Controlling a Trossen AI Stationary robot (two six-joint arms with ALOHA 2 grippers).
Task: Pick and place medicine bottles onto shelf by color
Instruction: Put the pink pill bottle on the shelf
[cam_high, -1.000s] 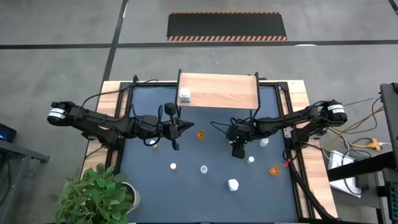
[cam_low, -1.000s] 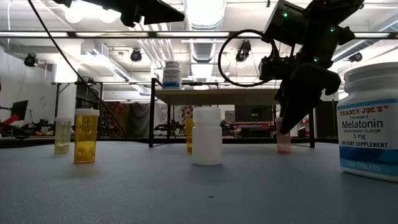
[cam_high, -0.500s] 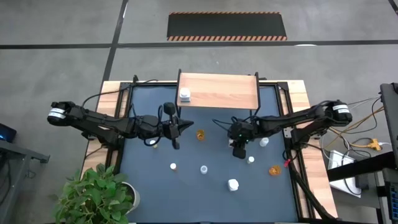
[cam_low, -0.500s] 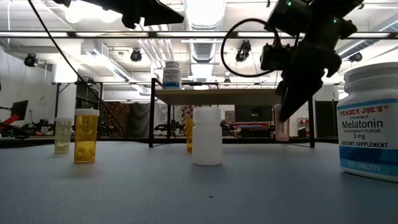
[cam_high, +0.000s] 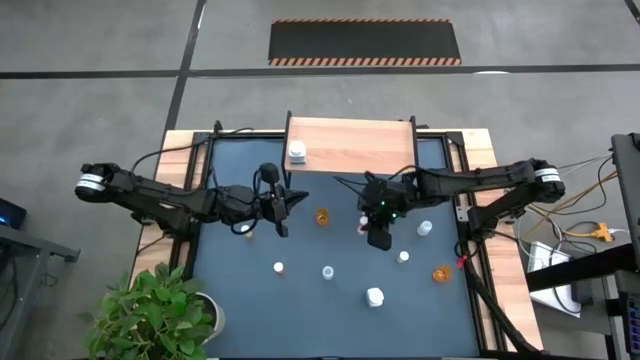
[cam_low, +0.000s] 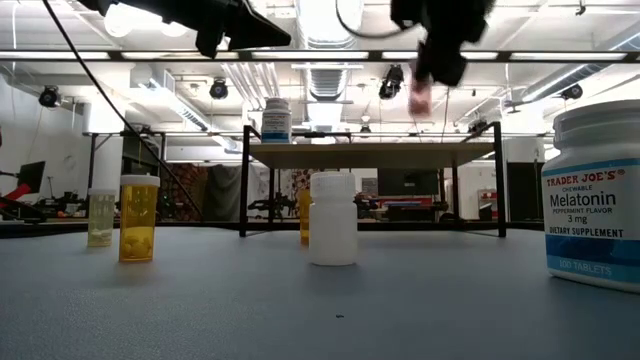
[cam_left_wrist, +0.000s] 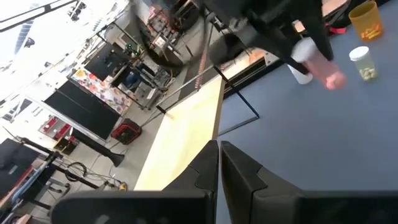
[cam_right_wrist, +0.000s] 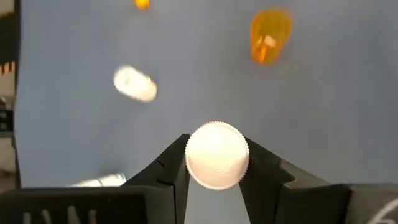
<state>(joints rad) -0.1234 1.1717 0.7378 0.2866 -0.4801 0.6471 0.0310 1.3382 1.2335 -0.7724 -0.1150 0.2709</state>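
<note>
Shelf (cam_high: 350, 145): flat rectangular light-wood board on thin black metal legs, at the far edge of the dark blue mat (cam_high: 240, 290). Mat surface looks matte, finely textured in the low view. One white bottle with a printed label (cam_high: 297, 153) stands upright on the shelf's left end.

Right gripper (cam_high: 368, 222) is in front of the shelf, off its right half, raised well above the mat. Its two dark fingers (cam_right_wrist: 168, 167) clamp a small bottle with a ridged white round cap (cam_right_wrist: 217, 155); the cap sits squarely between the fingers, touching both. In the low view the held bottle's body looks pale pinkish and translucent, hanging above the shelf board's level.

Left gripper (cam_high: 292, 203) waits in front of the shelf's left end, above the mat, fingers pressed together with nothing between them.

Loose bottles on the mat, all cylindrical:
- amber bottle (cam_high: 322, 215) just in front of the shelf, between the two grippers
- white-capped bottle (cam_high: 425, 228) in front of the shelf's right leg
- white-capped bottle (cam_high: 403, 257) nearer than that one
- amber bottle (cam_high: 441, 272) farther out from the shelf, near the mat's right edge
- two small white-capped bottles (cam_high: 278, 268), (cam_high: 327, 271) mid-mat, well in front of the shelf
- opaque white plastic bottle (cam_high: 374, 296) farthest from the shelf

Potted plant (cam_high: 160, 310) sits off the mat's near-left corner.
</note>
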